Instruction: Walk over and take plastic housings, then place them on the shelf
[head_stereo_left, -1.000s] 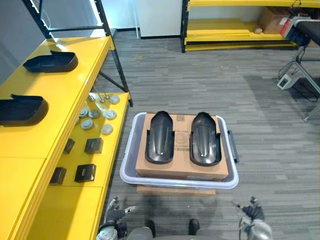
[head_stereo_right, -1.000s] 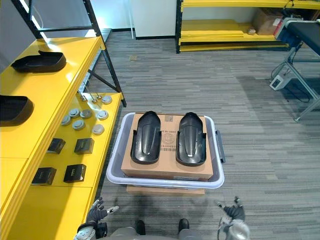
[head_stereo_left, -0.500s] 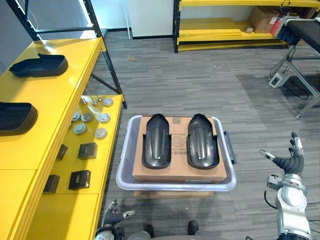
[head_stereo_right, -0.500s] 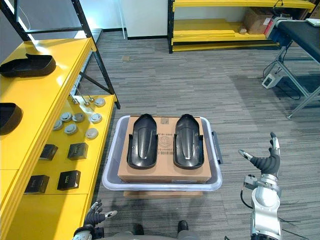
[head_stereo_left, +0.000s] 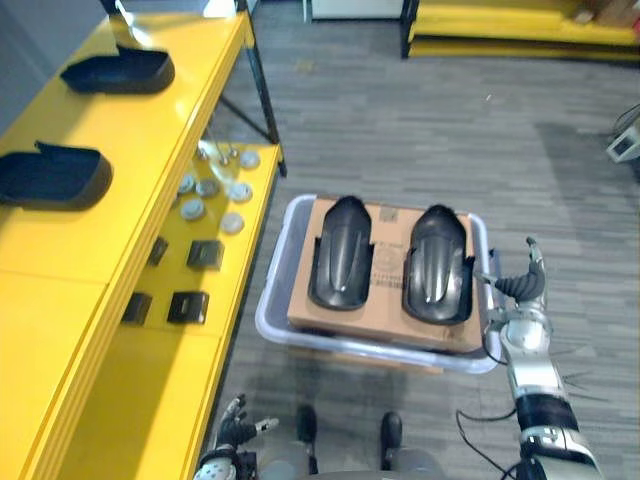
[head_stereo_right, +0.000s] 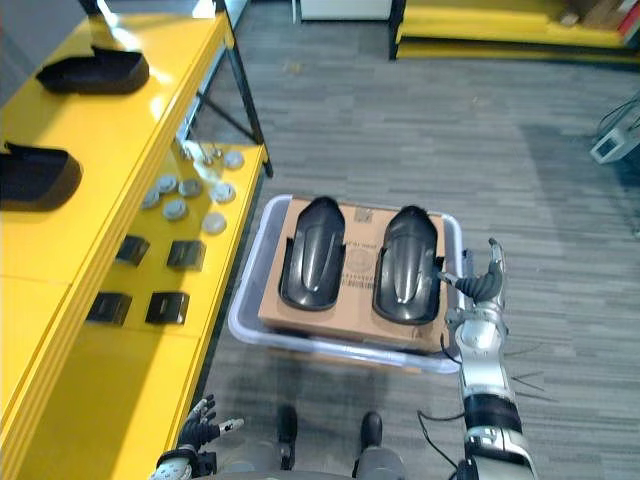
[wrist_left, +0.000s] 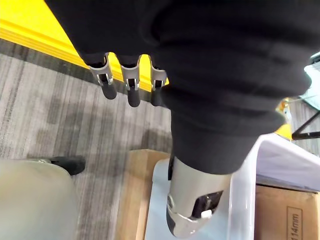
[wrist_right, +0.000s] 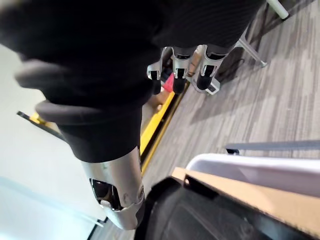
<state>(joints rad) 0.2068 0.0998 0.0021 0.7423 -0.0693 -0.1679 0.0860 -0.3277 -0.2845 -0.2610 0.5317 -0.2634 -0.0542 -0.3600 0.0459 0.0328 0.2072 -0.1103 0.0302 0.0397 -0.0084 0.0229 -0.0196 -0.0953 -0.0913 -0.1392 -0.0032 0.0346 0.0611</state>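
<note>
Your plastic housings (head_stereo_left: 342, 252) (head_stereo_left: 436, 264) lie on a cardboard box (head_stereo_left: 390, 262) in a grey tub (head_stereo_left: 272, 305), the right robot hand (head_stereo_left: 522, 288) just right of them, fingers spread and empty, the left robot hand (head_stereo_left: 237, 432) slack, empty, near left.

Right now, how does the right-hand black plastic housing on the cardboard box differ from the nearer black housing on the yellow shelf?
The box housing lies on a cardboard box in a grey tub; the shelf housing rests on the yellow shelf. The box housing runs away from the robot; the shelf housing lies crosswise. The open right hand stands beside the box housing, far from the shelf housing. Both are black, elongated, unheld.
</note>
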